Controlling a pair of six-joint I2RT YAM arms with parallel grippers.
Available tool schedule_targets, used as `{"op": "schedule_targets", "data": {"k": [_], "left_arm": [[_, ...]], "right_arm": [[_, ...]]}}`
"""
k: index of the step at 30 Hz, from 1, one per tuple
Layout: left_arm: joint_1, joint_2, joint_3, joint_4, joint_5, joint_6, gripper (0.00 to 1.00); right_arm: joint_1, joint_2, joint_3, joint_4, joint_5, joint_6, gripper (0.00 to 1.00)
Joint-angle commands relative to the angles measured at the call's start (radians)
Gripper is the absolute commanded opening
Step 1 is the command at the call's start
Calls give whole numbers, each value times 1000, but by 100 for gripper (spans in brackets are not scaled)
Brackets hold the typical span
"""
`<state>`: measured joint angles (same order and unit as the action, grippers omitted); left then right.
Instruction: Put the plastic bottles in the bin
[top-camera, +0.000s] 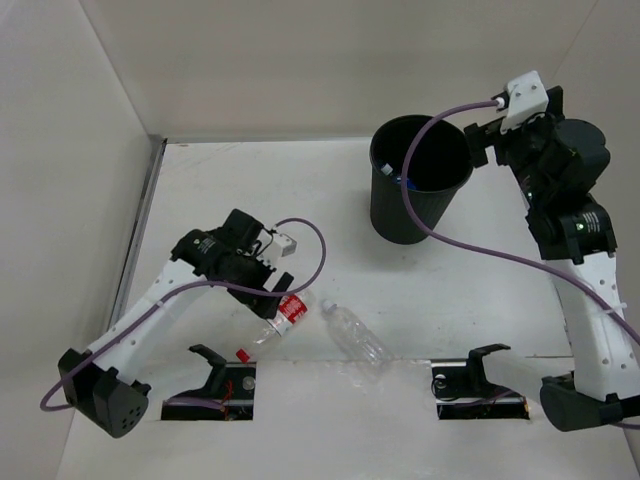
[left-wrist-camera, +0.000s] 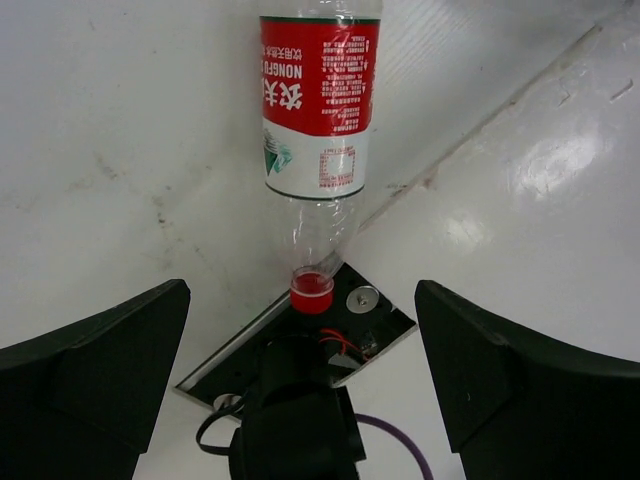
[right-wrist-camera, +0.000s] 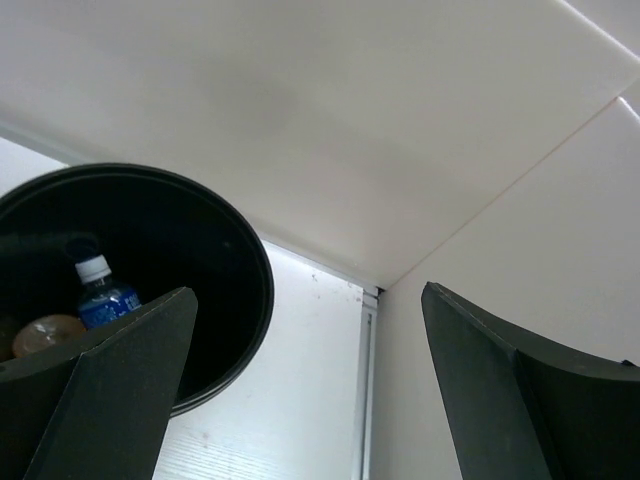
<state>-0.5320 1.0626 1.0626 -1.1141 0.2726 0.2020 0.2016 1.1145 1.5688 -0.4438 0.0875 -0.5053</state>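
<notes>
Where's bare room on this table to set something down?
Bare: the middle of the table, between the left arm and the bin, and the far-left corner. Crowded: the near edge, where the red-label bottle and clear bottle lie.

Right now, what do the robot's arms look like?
Two arms, white tubes with chunky black joints. The left arm and right arm each trail a purple cable. The left gripper and right gripper each have two wide black wedge-shaped fingers.
</notes>
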Motion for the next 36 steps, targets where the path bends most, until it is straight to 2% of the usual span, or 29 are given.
{"op": "schedule_targets", "data": {"k": [1,8,18,20,22,23,24,26,28,31,36], "left_arm": [[-67,46,-47,126,-53,-93,98],[-266,157,-105,313,-179,-102,98],[-357,298,-242,476,-248,-99,96],[-354,318,-260,516,-253,-90,86],[-339,332,-256,536,-257,-69,51],[-320,333,-241,539,-263,-55,37],[-296,335,-215,539,-274,-30,25],[-216,338,-115,522,-288,29,11],[-138,346,9,484,-283,57,7],[-38,370,294,404,-254,73,5],[1,486,860,324,-185,89,5]], "right_arm": [[-15,-39,77,-12,-41,60,100],[-32,-62,160,-47,-66,86,100],[-41,-71,322,-95,-114,109,100],[-43,-65,338,-96,-117,113,100],[-44,-62,335,-95,-118,113,100],[-46,-62,326,-92,-120,111,100],[-47,-62,310,-88,-120,106,100],[-44,-64,269,-75,-129,100,100],[-47,-64,243,-56,-132,102,100],[-55,-51,191,-24,-140,109,100],[-80,-15,116,22,-152,132,100]]}}
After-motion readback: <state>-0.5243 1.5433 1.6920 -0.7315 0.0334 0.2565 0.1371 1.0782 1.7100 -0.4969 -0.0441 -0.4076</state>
